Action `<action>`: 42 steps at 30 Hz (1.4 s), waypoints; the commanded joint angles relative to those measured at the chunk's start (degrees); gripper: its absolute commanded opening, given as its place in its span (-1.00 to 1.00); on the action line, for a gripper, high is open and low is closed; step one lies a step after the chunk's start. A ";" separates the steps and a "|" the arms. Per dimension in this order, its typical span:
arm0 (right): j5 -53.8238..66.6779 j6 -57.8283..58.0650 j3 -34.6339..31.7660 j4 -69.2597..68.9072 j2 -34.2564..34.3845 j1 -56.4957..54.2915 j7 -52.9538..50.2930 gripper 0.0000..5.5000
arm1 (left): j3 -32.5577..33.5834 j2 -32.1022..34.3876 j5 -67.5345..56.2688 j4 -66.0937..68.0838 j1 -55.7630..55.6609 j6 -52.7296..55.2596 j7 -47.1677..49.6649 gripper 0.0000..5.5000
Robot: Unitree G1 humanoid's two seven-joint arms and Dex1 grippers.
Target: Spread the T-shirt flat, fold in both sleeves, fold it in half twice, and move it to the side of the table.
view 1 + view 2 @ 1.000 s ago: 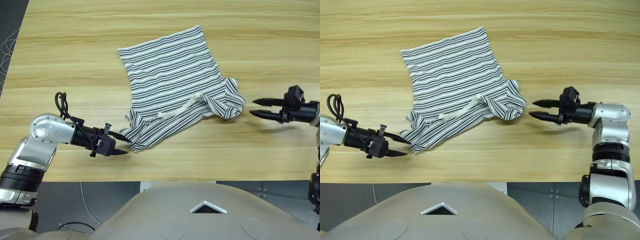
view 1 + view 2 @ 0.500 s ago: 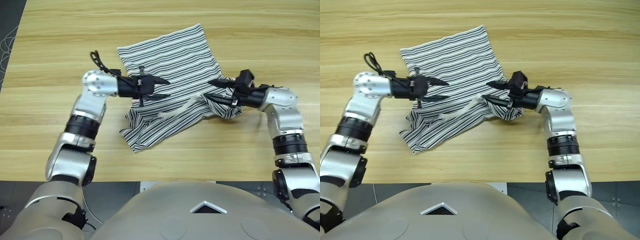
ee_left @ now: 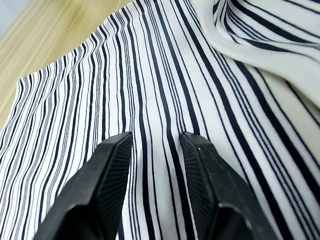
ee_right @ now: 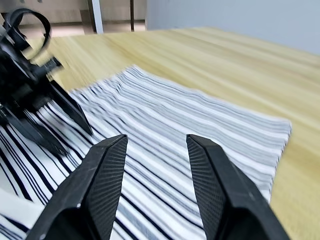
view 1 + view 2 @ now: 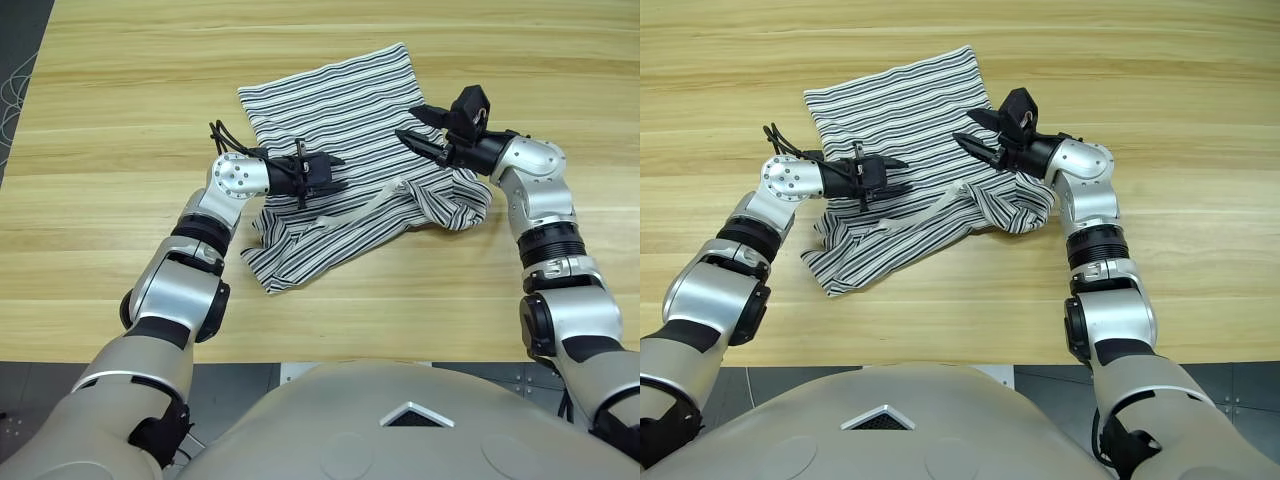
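Observation:
The black-and-white striped T-shirt [image 5: 330,115] lies mid-table, flat at its far part and bunched along its near edge. A crumpled sleeve [image 5: 455,205] sits at its right, with a white neck band [image 5: 375,208] beside it. My left gripper [image 5: 340,172] is open low over the shirt's left middle, striped cloth showing between its fingers [image 3: 112,170] in the left wrist view. My right gripper [image 5: 406,122] is open, slightly above the shirt's right part and pointing toward the left one. In the right wrist view its fingers [image 4: 210,170] frame flat cloth, with the left gripper [image 4: 45,115] beyond.
The wooden table [image 5: 120,80] has bare room on all sides of the shirt. Its front edge [image 5: 400,360] runs close to me. Dark floor [image 5: 15,60] shows past the left edge.
Both arms swung in from the table's outer sides onto the shirt. Since half a second ago the left gripper shifted slightly right, and the right gripper moved farther up over the flat cloth.

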 commanded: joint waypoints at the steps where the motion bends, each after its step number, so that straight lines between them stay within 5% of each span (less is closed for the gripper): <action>1: -5.00 -5.02 2.17 6.69 -0.88 -2.28 -1.78 -0.21 | -0.58 0.45 2.10 1.55 1.37 0.94 -1.31 -0.33; 9: -7.66 -10.44 5.74 6.52 -1.69 1.48 5.58 -0.21 | 0.37 0.55 1.52 0.88 1.49 1.02 -2.29 -0.33; 16: 0.45 -4.76 5.65 -9.27 -5.35 10.66 19.65 -0.21 | 0.78 0.27 1.94 1.38 0.63 2.26 -1.52 -0.33; 23: -0.38 2.13 8.53 -19.70 -16.54 19.04 29.37 -0.21 | 0.95 0.29 2.61 1.75 -0.11 2.90 -0.59 -0.33; 33: -5.91 4.26 9.59 -10.93 -26.26 20.78 24.94 -0.21 | 1.25 0.97 3.77 2.62 -0.47 2.76 0.52 -0.33; 42: 6.08 7.13 5.04 -18.32 -38.42 30.26 38.90 -0.21 | 1.41 2.00 4.90 4.07 -1.32 3.33 1.48 -0.33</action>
